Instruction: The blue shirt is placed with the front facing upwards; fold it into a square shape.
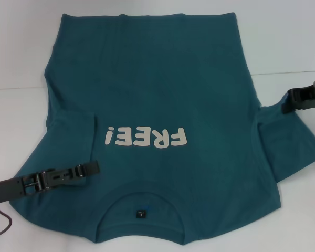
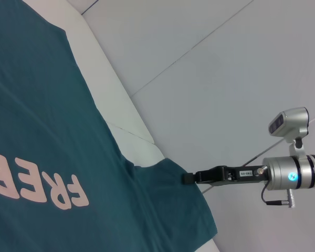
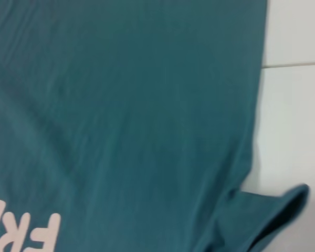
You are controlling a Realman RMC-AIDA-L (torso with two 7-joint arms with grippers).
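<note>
Two pincers, left pincer (image 1: 92, 168) over blue shirt (image 1: 163, 94), right pincer (image 1: 290, 101) at sleeve

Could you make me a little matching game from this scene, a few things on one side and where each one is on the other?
Things:
1. left gripper
2. right gripper
3. FREE! lettering
4. neck label

Places:
A. inside the collar, nearest the robot
B. across the chest of the shirt
C. over the shirt's left sleeve
D. at the edge of the shirt's right sleeve

Pairs: 1-C, 2-D, 3-B, 4-A
</note>
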